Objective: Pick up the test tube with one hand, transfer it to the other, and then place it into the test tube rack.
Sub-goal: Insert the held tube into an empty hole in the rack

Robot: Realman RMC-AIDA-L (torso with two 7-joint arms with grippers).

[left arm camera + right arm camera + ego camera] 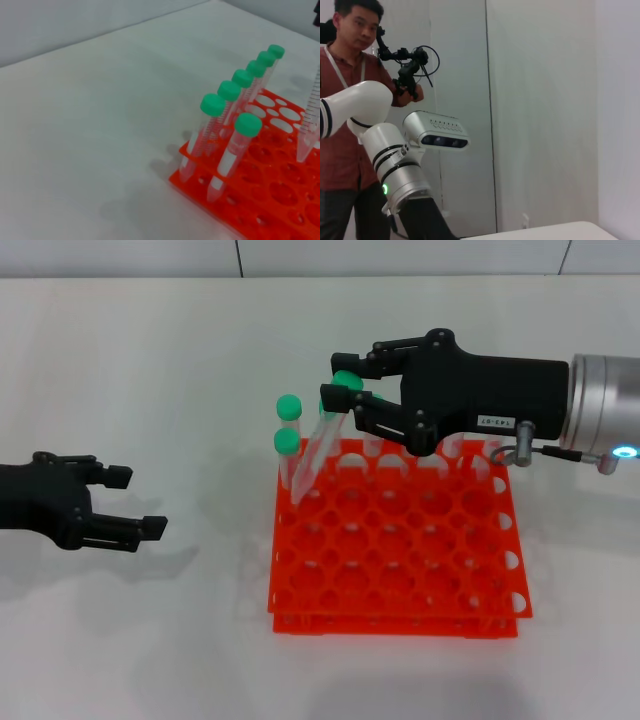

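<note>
My right gripper (346, 390), black with a small white label, hangs over the far left corner of the orange-red test tube rack (400, 612). It is shut on the green cap of the test tube (318, 448). The tube tilts, with its lower end in the air above the rack. The tube's clear graduated body also shows in the left wrist view (310, 120) over the rack (260, 205). My left gripper (138, 502), black and unlabelled, is open and empty, low over the table left of the rack.
Two other green-capped tubes (288, 425) stand at the rack's left edge; the left wrist view shows several capped tubes (229, 95) in a row along the far edge. In the right wrist view a person (350, 100) stands behind the silver arm (400, 170).
</note>
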